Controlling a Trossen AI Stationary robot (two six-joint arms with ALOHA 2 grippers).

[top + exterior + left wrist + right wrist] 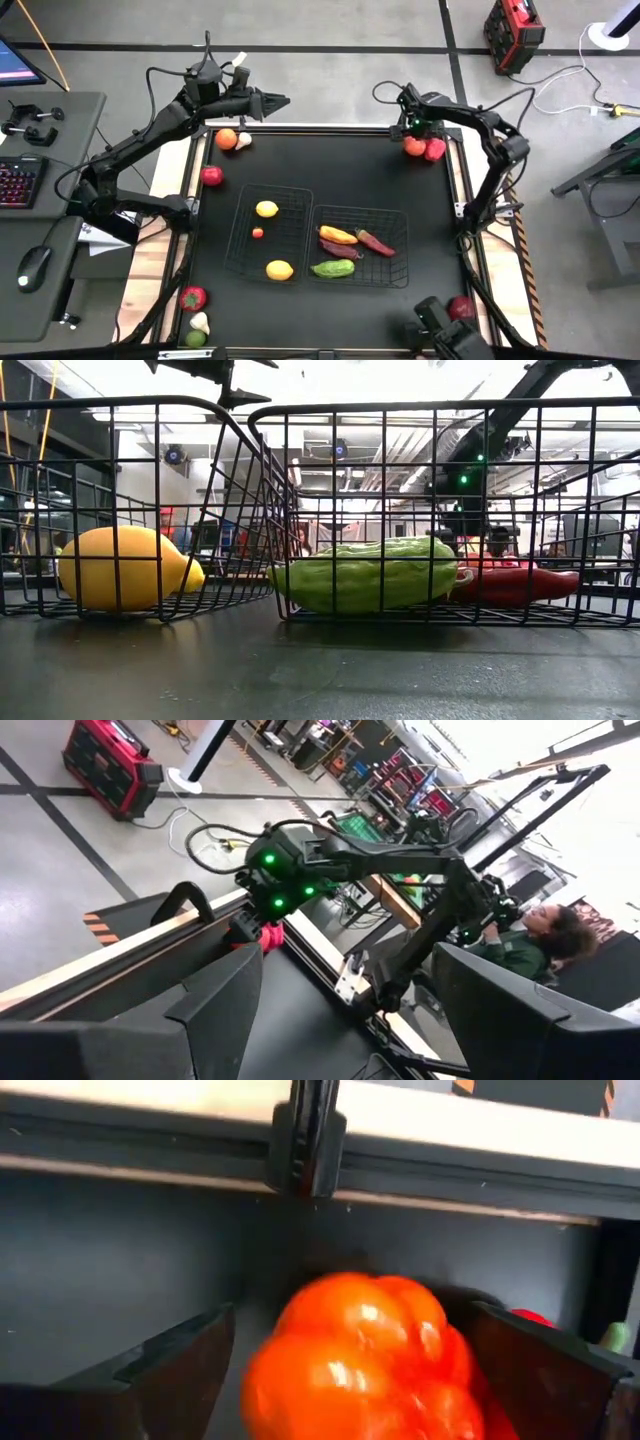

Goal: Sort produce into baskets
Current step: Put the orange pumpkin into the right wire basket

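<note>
The right gripper (350, 1370) is spread wide around the bell pepper (360, 1360), a finger on each side; the left gripper (350, 1020) hangs open, well apart.

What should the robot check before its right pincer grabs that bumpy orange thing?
1. Right pincer open: ok.
2. Small orange bell pepper sits between its fingers: ok.
3. Fingers touching the pepper yet: cannot tell.
4. Red fruit right beside the pepper, could get bumped: not ok.
5. Free spots in the two baskets: ok.
6. Left pincer far away at the table's back edge: ok.
</note>
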